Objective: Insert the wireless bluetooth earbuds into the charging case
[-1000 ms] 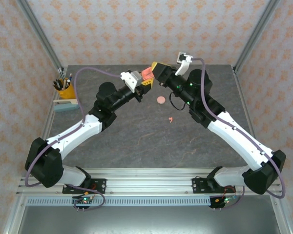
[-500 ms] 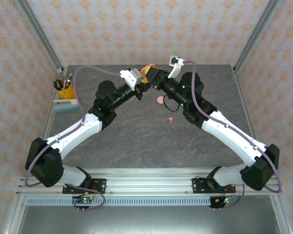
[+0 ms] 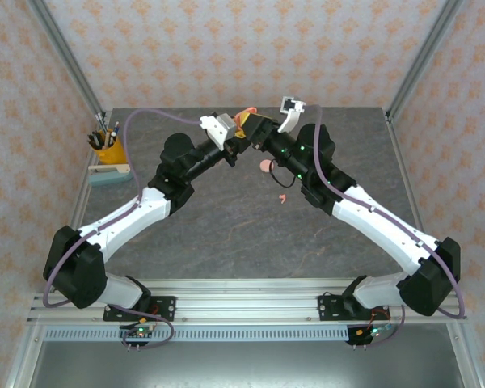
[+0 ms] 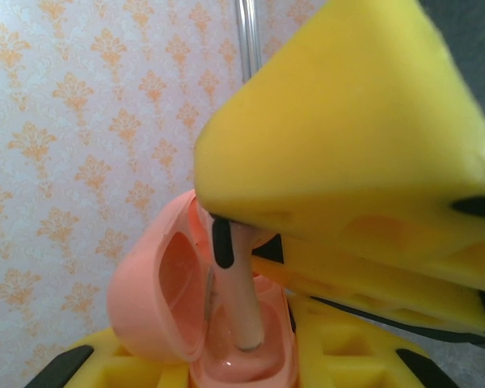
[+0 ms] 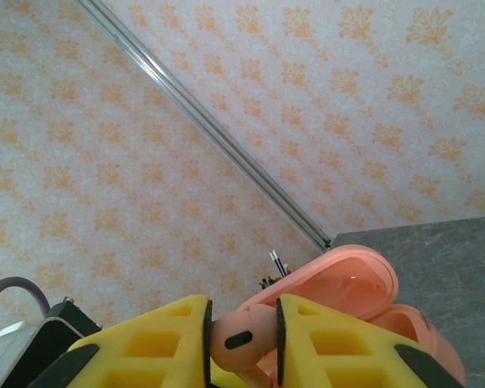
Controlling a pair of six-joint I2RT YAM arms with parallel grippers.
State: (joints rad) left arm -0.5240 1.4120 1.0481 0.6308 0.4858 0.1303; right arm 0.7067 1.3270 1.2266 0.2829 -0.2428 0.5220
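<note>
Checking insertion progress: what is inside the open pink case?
An earbud, pinched by the right gripper, stands stem-down in the case. The well's bottom is covered.

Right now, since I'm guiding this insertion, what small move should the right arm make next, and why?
Probably push the earbud slightly deeper along its stem: the stem is inside the open charging case, but the head stands above its socket, pinched in the right gripper.
</note>
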